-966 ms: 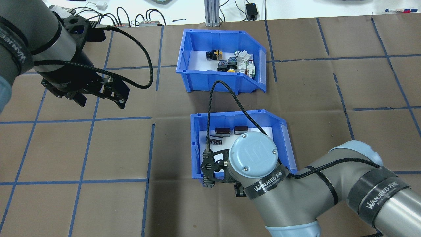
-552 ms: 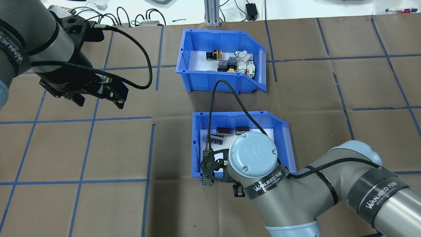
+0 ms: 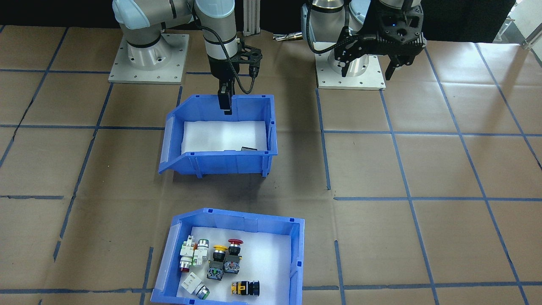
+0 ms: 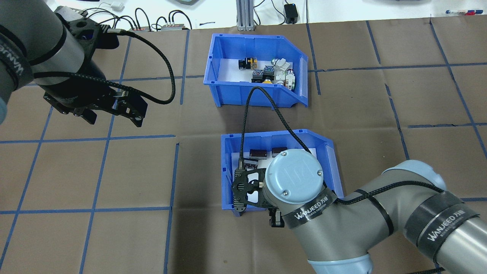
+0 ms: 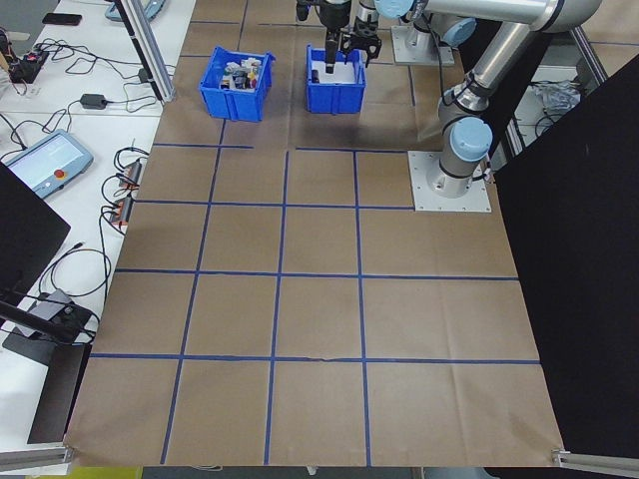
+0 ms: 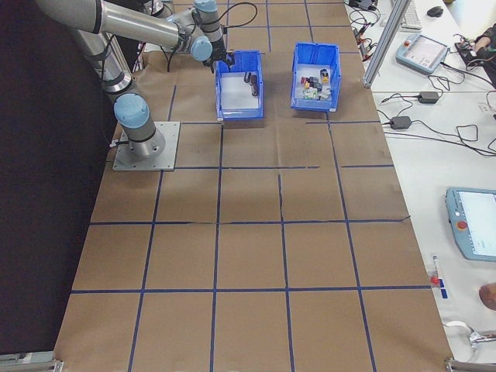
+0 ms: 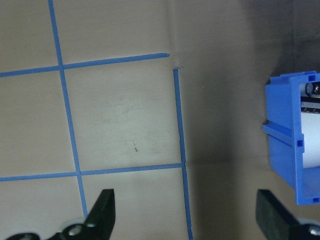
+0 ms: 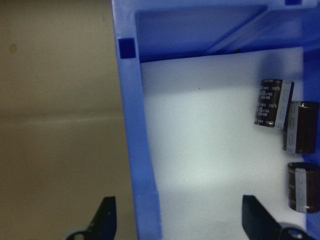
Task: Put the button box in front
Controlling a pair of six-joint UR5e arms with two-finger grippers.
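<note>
Two bins sit ahead: the button box [image 4: 255,70] lies on the far side, beyond the other bin [image 4: 279,167], whose near wall my open right gripper [image 8: 180,220] straddles; my left gripper [image 4: 110,110], open, hangs off left.

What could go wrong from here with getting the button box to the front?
1. The right gripper straddles a wall of the other bin, not the button box; the wrong bin may get moved.
2. Lifting by that one wall could tilt the bin and roll the black parts.
3. The wrist cable loops out from the right arm and might snag.
</note>
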